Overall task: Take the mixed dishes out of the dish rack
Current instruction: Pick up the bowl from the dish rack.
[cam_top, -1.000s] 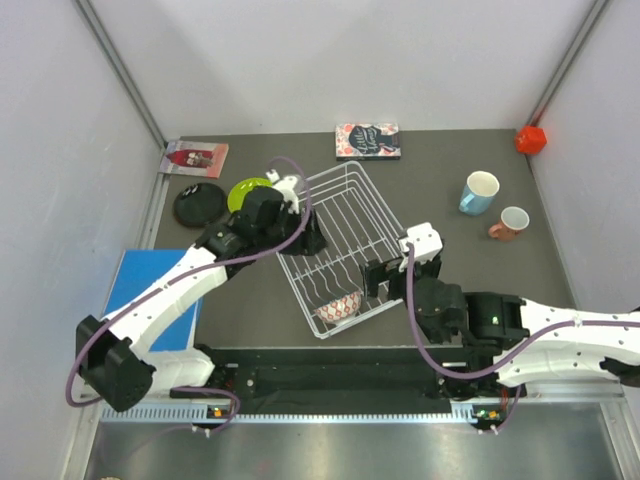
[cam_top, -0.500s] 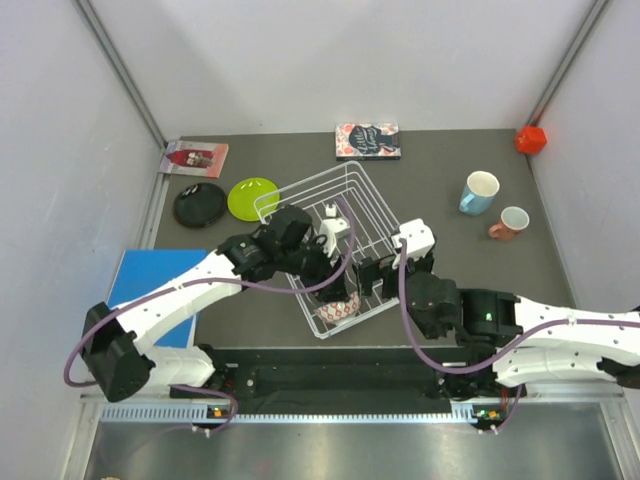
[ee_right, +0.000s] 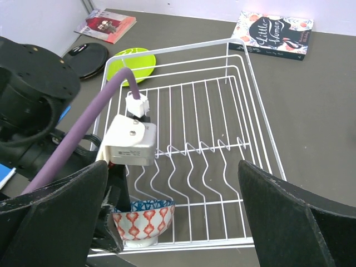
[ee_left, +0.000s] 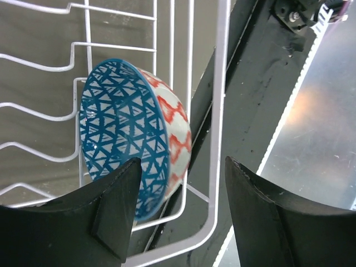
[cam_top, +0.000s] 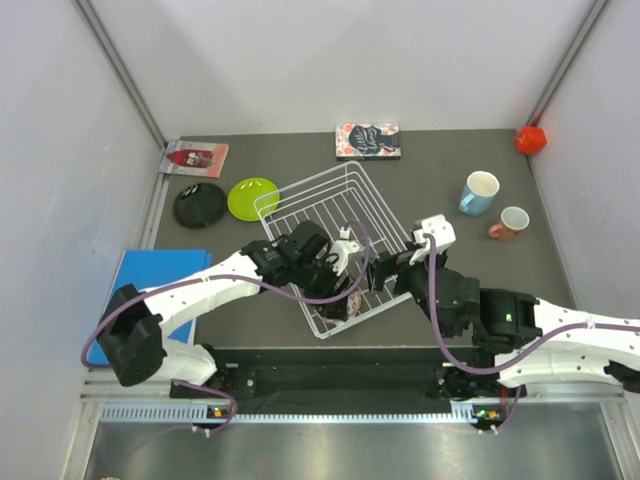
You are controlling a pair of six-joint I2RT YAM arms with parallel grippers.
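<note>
Left pincer (ee_left: pixel 182 164) apart beside rounded triangle-patterned bowl (ee_left: pixel 122 122), perhaps ceramic, in thin-wire rack (ee_left: pixel 222 83).

The white wire dish rack (ee_left: pixel 221 83) looks smooth and glossy-coated. The small patterned bowl (ee_left: pixel 125 128), blue triangles inside, red outside, is shiny glazed ceramic. The left gripper (ee_left: pixel 182 167) has matt black plastic fingers (ee_left: pixel 114 211). The dark grey table (ee_right: pixel 317 111) is matt.

It was a robotics lab test cell: plain white walls (cam_top: pixel 330 60) boxed in a dark desk (cam_top: pixel 440 170), a left arm (cam_top: pixel 200 295) and right arm (cam_top: pixel 560 335) stood bolted to a black rail (cam_top: pixel 330 372), and a light-blue mug (cam_top: pixel 479 192) and a book (cam_top: pixel 367 140) lay on the desk.
</note>
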